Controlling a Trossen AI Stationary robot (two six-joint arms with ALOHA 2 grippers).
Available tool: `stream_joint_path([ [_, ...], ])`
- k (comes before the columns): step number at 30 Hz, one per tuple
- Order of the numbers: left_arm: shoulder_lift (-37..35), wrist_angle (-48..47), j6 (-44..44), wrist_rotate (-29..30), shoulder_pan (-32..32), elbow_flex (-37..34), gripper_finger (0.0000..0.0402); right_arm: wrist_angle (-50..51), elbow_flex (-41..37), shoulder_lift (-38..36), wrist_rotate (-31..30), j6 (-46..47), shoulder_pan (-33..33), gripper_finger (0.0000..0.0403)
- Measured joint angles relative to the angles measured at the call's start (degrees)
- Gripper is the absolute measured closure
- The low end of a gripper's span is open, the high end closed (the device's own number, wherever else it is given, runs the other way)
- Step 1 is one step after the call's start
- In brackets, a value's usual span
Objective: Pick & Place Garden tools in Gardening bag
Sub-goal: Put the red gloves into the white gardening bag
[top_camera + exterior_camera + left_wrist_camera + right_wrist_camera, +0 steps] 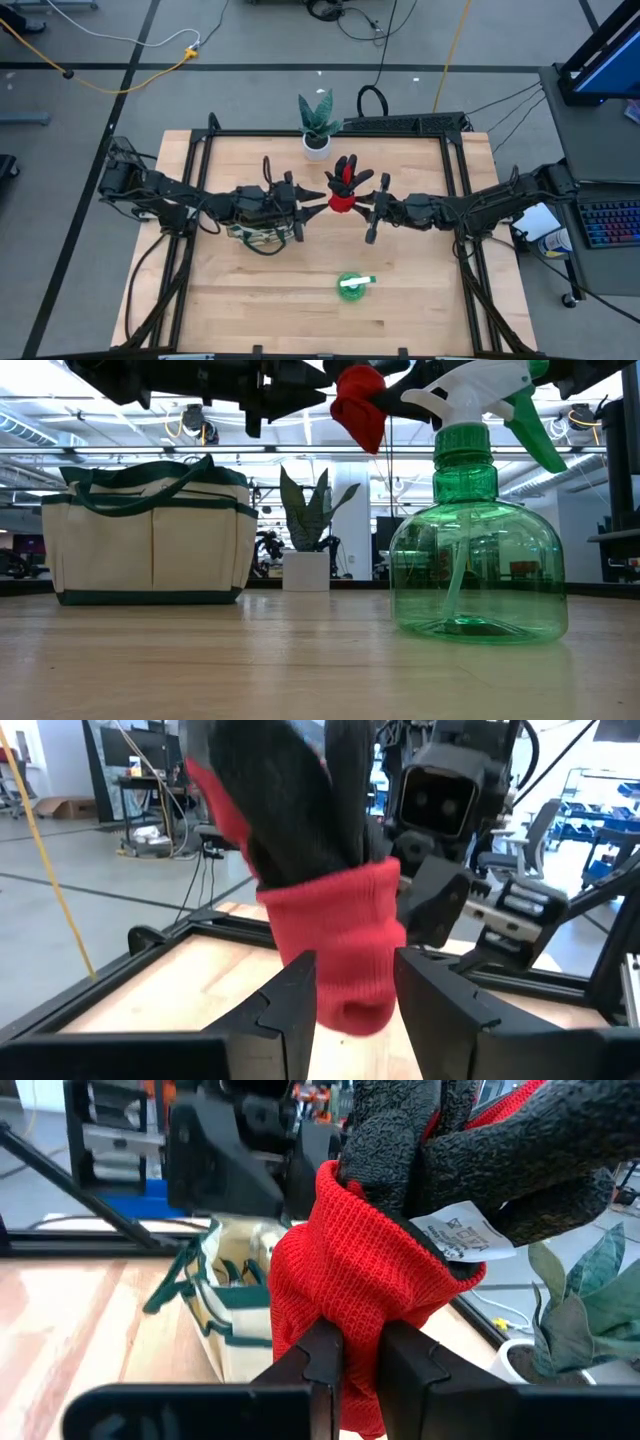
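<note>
1. Spanning the middle of the high view, a pale wooden table [400,310] with a dark metal frame is seen, standing on a grey floor crossed by cables.
2. A red-black glove [345,186] is held in the air just above the table's centre, between the two arms.
3. The glove's red cuff is pinched by the right gripper [352,1352], whose fingers [408,1365] are nearly shut, with the knit squeezed between them; this arm reaches in from 3 o'clock.
4. The left gripper [356,982] is brought in from 9 o'clock; its fingers [292,1002] stand partly apart on either side of the same red cuff, close against it, but whether the cloth is clamped cannot be told.
5. The gardening bag [150,530], cream canvas with dark green trim and handles, is set upright on the table at about 9 o'clock of the glove, under the left arm, which hides most of it from above.
6. A green spray bottle [351,285] with a white trigger head is placed at 6 o'clock of the glove, well apart from it.
7. A green plant in a white pot [317,125] is placed at 12 o'clock, near the table's far edge.
8. Beyond the table, an open room with ceiling lights, pillars and desks is seen in the low view; a keyboard [608,222] lies off the table at 3 o'clock.
</note>
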State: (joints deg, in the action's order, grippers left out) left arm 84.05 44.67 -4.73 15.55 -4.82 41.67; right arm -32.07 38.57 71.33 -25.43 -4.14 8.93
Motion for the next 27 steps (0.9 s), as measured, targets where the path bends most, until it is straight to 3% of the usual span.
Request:
stream_joint_path([
  [27, 0.0, 0.1, 0.2, 0.0, 0.0, 0.0, 0.0261, -10.4, 0.0, 5.5, 0.2, -1.4, 0.0, 0.0371],
])
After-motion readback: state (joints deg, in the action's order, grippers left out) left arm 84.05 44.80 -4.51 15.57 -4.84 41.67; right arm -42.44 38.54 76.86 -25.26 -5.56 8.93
